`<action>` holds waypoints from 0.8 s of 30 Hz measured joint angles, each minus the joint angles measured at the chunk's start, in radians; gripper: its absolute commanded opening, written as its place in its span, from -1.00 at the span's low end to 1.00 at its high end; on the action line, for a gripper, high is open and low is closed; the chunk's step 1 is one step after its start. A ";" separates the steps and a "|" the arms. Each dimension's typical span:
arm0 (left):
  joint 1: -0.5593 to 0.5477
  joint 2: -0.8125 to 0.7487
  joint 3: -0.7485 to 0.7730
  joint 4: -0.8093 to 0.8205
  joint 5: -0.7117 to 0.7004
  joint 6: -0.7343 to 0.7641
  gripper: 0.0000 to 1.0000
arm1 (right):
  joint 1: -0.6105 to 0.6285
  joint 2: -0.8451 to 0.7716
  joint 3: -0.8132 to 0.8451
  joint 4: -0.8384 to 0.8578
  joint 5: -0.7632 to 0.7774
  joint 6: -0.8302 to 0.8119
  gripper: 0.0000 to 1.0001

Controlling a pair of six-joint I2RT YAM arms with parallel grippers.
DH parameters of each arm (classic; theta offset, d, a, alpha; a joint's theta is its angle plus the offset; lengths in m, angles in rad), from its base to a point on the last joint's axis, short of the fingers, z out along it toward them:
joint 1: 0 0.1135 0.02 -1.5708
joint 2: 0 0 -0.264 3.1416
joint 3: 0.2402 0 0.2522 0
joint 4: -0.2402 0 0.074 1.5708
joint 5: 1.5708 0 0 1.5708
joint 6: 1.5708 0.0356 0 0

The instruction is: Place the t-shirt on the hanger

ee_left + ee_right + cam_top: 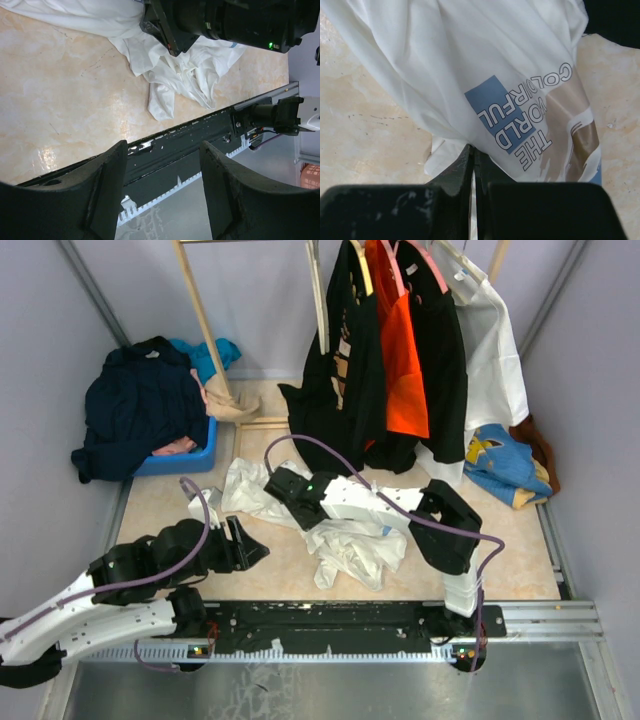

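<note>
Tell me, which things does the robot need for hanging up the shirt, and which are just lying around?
Needed:
- the t-shirt, crumpled in the middle
- the right fingers, shut on it
- the hanger: I can't spot it for sure

Just lying around:
- the blue bin
- the navy clothes heaped on it
- the orange top, hung up
- the blue-and-yellow garment

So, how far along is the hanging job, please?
Nothing looks done: the t-shirt lies crumpled on the table, no hanger visible in it. In hand: the right gripper is shut on its fabric; the left gripper is open, empty. Left: getting it onto the hanger.
</note>
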 measured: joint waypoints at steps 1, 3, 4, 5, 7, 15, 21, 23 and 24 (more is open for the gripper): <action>0.000 0.001 0.000 0.000 0.000 0.000 0.30 | -0.003 -0.002 0.003 0.000 0.003 0.001 -1.00; 0.000 0.005 0.000 0.001 0.000 0.000 0.29 | -0.017 -0.017 0.002 -0.001 0.005 0.007 -1.00; 0.000 0.010 -0.001 0.001 0.000 0.000 0.29 | -0.028 -0.030 0.002 -0.003 0.005 0.010 -1.00; 0.000 0.017 -0.001 0.002 0.000 0.000 0.29 | -0.042 -0.050 -0.001 0.000 0.004 0.015 -1.00; 0.000 0.034 -0.002 0.003 0.001 0.001 0.29 | -0.076 -0.118 -0.029 0.017 0.002 0.027 -1.00; 0.000 0.126 -0.009 0.030 0.011 0.013 0.30 | -0.292 -0.548 -0.183 0.049 0.023 0.089 -1.00; 0.000 0.249 -0.012 0.079 0.037 0.041 0.30 | -0.505 -0.796 -0.399 0.069 0.018 0.154 -1.00; 0.000 0.304 -0.012 0.100 0.047 0.055 0.30 | -0.567 -0.862 -0.478 0.072 0.018 0.179 -1.00; 0.000 0.334 -0.012 0.111 0.053 0.062 0.30 | -0.596 -0.895 -0.519 0.070 0.021 0.193 -1.00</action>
